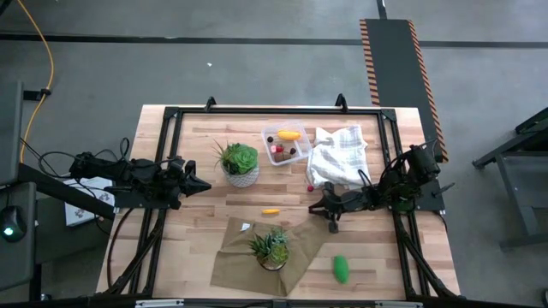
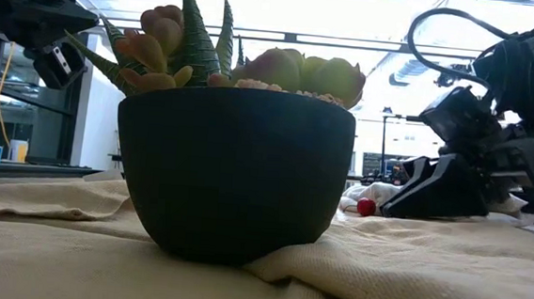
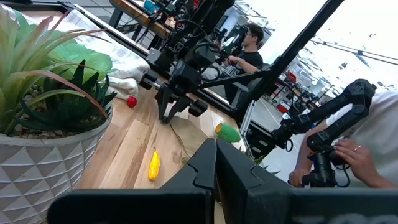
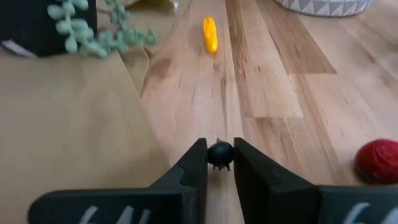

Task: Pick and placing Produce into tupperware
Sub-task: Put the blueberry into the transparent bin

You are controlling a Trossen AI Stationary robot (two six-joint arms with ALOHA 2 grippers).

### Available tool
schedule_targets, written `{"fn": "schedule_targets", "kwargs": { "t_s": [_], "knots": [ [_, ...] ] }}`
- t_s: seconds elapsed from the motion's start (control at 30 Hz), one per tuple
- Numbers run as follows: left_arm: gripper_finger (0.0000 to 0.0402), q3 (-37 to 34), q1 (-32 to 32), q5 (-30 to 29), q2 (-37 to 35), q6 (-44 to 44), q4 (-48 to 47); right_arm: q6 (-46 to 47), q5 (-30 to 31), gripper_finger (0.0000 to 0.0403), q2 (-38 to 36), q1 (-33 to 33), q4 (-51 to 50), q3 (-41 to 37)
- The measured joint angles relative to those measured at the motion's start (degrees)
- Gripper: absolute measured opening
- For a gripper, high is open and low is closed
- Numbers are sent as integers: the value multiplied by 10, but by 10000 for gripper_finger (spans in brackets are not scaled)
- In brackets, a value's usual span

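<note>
In the low view the dark plant pot [image 2: 233, 171] hides most of the table, and only 1 red berry [image 2: 366, 207] shows beside it. In the high view the pieces inside the tupperware [image 1: 286, 145] are small but can be told apart by colour. The right wrist view cuts the berry [image 4: 379, 160] at its edge

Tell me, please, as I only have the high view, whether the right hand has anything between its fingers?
Observer: Yes. In the right wrist view the right hand is shut on a tiny dark piece, with a finger touching each side.
Operator: Is anything close enough to get knocked?
Observer: A red berry lies on the wood to one side, apart from the fingers.
Operator: And the left hand?
Observer: The left wrist view shows the left hand empty, fingers together, beside the white plant pot.
</note>
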Motion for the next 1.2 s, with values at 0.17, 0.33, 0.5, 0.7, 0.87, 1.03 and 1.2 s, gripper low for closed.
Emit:
{"fn": "schedule_targets", "kwargs": {
  "t_s": [0.17,0.33,0.5,0.7,0.87,1.03,1.2],
  "knots": [
    [1,0,0,0,0,0,0,4,-1,46,0,0,28,5],
    [1,0,0,0,0,0,0,4,-9,46,0,-8,34,24],
    [1,0,0,0,0,0,0,1,-15,46,0,-25,34,58],
    [1,0,0,0,0,0,0,-10,-27,46,-32,-48,-35,100],
    [1,0,0,0,0,0,0,-50,-29,46,-92,-70,-157,146],
    [1,0,0,0,0,0,0,-61,-32,46,-143,-102,-271,196],
    [1,0,0,0,0,0,0,-61,-32,46,-183,-134,-403,252]
  ]
}}
